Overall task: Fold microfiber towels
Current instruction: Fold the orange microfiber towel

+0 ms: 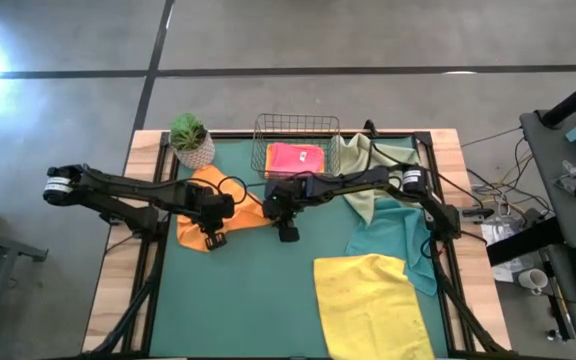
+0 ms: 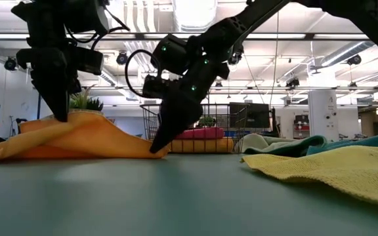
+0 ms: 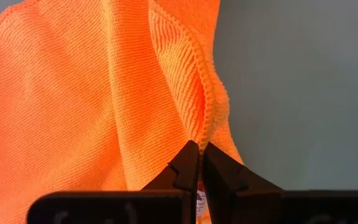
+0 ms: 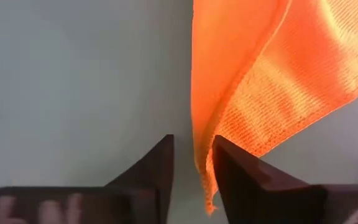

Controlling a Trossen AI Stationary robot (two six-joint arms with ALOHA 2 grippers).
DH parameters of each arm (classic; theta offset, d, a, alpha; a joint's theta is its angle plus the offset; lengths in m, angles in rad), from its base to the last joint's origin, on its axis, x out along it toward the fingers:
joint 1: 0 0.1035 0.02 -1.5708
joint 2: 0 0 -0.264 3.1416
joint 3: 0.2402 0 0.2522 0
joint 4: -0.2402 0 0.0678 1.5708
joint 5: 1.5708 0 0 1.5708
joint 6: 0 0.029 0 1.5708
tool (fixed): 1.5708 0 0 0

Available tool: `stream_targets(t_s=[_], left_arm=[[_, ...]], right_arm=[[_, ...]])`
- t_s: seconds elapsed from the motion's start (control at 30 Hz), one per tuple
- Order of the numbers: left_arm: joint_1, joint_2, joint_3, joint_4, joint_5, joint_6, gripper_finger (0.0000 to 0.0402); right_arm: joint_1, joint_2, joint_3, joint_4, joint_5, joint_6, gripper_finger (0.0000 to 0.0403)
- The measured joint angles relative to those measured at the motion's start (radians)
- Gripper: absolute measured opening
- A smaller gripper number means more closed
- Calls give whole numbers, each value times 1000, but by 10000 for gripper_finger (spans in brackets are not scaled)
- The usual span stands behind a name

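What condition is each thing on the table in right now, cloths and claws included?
orange towel: rumpled, held at two edges.
left gripper: shut on the orange towel's hem.
right gripper: closing around the orange towel's edge, a gap left.
pink towel: folded, in the wire basket.
yellow towel: spread flat, unfolded.
teal towel: crumpled, unfolded.
sage towel: crumpled, unfolded.
potted plant: upright.

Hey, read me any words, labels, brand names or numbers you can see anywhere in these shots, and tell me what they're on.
No text can be read in any view.
Left gripper: a small tag between the fingers, shut on the orange towel, too small to read.
Right gripper: pale marks on its body, blurred, unreadable.
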Motion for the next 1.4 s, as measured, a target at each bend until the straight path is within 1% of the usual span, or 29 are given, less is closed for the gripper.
stream_targets(t_s=[0.17,0.2,0.27,0.43,0.57,0.67,0.8,1.13,1.23,1.4], left_arm=[[0,0,8,-10,7,0,2],[0,0,13,-9,16,1,2],[0,0,20,-11,40,2,2],[0,-4,54,-22,112,1,2],[0,-4,79,-65,164,-5,2],[0,-4,82,-76,217,-30,2],[0,-4,73,-75,280,-35,2],[0,5,62,-79,287,-28,5],[0,23,58,-82,291,-27,23],[-1,59,57,-80,291,-27,67]], right_arm=[[0,-4,13,-7,-19,33,28],[0,-4,15,-9,-19,33,18],[0,-4,17,-9,-19,39,11],[0,-4,17,-49,-19,59,9],[0,-4,17,-84,-17,59,9],[0,-4,17,-107,5,59,9],[0,-7,18,-130,7,59,9],[0,-38,18,-140,10,58,8],[0,-44,18,-145,15,59,8],[0,-59,18,-150,45,58,8]])
